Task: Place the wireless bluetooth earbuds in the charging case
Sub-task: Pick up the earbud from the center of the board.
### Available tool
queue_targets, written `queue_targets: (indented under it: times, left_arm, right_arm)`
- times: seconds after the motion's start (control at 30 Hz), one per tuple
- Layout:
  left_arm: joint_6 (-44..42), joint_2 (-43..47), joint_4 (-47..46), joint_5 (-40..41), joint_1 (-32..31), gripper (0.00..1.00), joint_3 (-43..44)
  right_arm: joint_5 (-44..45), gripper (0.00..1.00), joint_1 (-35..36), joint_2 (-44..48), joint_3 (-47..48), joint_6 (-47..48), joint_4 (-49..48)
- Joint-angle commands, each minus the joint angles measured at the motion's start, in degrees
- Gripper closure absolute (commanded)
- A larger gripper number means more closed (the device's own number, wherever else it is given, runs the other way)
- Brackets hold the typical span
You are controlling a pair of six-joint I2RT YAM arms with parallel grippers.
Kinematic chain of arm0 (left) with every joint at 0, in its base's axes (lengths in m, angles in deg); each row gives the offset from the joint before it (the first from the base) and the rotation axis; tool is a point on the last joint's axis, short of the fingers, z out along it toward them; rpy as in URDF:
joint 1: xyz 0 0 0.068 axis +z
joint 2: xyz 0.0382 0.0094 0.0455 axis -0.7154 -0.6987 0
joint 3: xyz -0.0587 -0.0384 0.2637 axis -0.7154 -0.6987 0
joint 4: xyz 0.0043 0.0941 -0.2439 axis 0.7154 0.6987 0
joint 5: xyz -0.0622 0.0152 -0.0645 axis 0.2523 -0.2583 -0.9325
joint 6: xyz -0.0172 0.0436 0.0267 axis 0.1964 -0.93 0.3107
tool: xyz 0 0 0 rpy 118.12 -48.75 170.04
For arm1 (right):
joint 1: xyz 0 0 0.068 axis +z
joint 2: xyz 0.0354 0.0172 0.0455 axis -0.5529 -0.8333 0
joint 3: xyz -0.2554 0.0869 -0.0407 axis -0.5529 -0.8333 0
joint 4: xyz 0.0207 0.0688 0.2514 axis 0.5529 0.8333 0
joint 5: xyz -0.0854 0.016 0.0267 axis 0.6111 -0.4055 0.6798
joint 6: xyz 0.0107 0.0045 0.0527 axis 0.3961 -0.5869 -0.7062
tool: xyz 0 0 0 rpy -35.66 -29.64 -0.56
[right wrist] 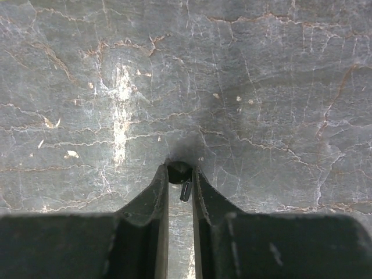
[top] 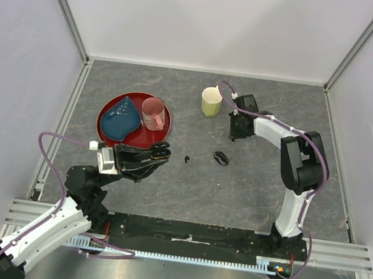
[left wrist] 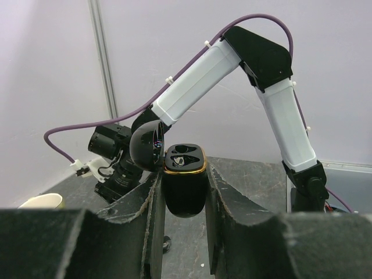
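Nearest the arm bases, the left gripper (left wrist: 185, 174) reaches out over the tabletop (top: 249, 189) with its jaws clenched on the sides of the charging case (left wrist: 185, 192). The case is a glossy black shell with a gold rim. It is held upright off the tabletop, with its lid (left wrist: 145, 145) swung open to one side. Two dark sockets show in its top face, and both look unfilled.

Just past the case, a loose earbud (top: 187, 158) lies on the tabletop, tiny and black, apart from both arms. A little to its right sits a somewhat larger black piece (top: 221, 158), too small in the overhead view to make out.

Farther back, the right gripper (right wrist: 180, 171) points straight down at the tabletop. Its jaws are drawn nearly together and grasp a second earbud (right wrist: 185, 189). The rounded body sits at the fingertips and the short stem shows in the narrow gap between them. The tips are at or just above the stone-patterned surface; I cannot tell whether they touch it.

To the left at about that depth, a red plate (top: 105, 132) carries a blue dish (top: 120, 118) and a pink cup (top: 153, 113) side by side. Farthest back, a yellow mug (top: 210, 102) stands upright near the right gripper's wrist.
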Motion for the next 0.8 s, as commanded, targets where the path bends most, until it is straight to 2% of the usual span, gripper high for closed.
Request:
queue_targets:
  times: [0.0, 0.37, 0.5, 0.77]
  left_arm:
    - [-1.87, 0.36, -0.92, 1.15, -0.27, 0.98, 0.28]
    - [-1.44, -0.17, -1.36, 1.59, -0.27, 0.98, 0.01]
    - [-1.08, -0.69, -1.53, 1.24, -0.27, 0.98, 0.10]
    - [-0.64, -1.31, -1.80, 1.24, -0.27, 0.98, 0.19]
  right_arm:
    - [0.70, 0.83, 0.03, 2.46, -4.28, -1.48, -0.11]
    - [3.24, 0.81, 0.73, 15.12, -18.52, -8.85, -1.78]
    - [5.01, 0.73, 0.91, 17.14, -22.30, -10.01, -1.69]
    - [4.04, 0.59, 1.00, 17.67, -22.49, -8.69, -2.31]
